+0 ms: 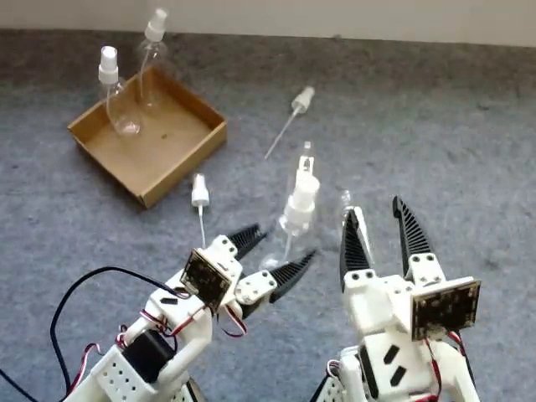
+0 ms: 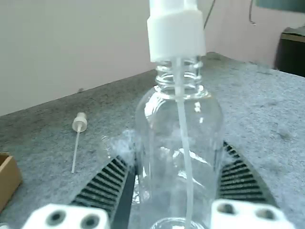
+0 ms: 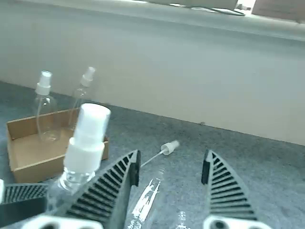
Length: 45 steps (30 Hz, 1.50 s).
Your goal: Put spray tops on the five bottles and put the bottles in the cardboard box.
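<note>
A clear bottle [image 1: 293,224] stands between the fingers of my left gripper [image 1: 286,243], which is shut on it. A white spray top [image 1: 303,188] sits loosely in the bottle's neck [image 2: 177,78], with the threads showing below the cap. My right gripper [image 1: 374,209] stands open just right of this bottle, with nothing between its fingers. Two capped bottles [image 1: 109,88] [image 1: 152,50] stand in the cardboard box [image 1: 180,159]. Loose spray tops lie on the carpet at the box's near corner [image 1: 199,193] and farther back [image 1: 301,100].
Two clear bottles without tops, one [image 1: 306,159] behind the held bottle and one [image 1: 345,201] by my right gripper's finger. Grey carpet covers the table. A pale wall [image 3: 190,71] runs along the far edge. Black cable [image 1: 63,310] loops beside the left arm.
</note>
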Available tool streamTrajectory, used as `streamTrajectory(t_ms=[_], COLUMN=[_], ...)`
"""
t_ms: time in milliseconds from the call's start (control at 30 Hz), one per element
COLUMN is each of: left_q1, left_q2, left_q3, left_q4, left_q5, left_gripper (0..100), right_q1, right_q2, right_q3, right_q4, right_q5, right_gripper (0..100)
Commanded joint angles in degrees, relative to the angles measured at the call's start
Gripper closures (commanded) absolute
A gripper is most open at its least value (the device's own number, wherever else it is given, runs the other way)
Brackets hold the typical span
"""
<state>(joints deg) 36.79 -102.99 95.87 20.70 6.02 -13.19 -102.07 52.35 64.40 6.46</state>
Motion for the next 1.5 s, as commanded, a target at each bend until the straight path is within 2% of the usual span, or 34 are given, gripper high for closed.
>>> streamTrajectory(t_ms=[0,267,567,867,1067,1267,1467], left_q1=[-1.9,-2.2,-8.2,-8.7,-9.6,-16.3,-16.7], left_q2=[-0.9,-0.9,-0.9,-0.9,-0.9,-0.9,-0.9], left_q3=[0.7,0.9,1.3,1.3,1.2,0.7,1.2], left_q4=[-0.4,-2.6,-8.5,-13.4,-15.7,-15.7,-20.4], left_q5=[0.4,0.2,0.4,0.4,0.1,0.5,0.5], left_gripper=[92,92,92,92,92,92,92], right_q1=[0.2,-1.4,-1.5,-1.6,-7.6,-9.4,-18.2], right_q2=[-0.2,-0.3,-0.3,-0.3,-0.3,-0.3,-0.3], right_q3=[4.2,10.7,22.4,33.1,40.0,41.4,43.1], right_q4=[-2.2,-7.4,-14.2,-23.3,-30.6,-30.5,-30.5], right_q5=[0.8,0.6,0.4,0.6,0.8,0.8,0.8], right_gripper=[81.2,81.2,98.1,99.0,99.1,99.1,99.1])
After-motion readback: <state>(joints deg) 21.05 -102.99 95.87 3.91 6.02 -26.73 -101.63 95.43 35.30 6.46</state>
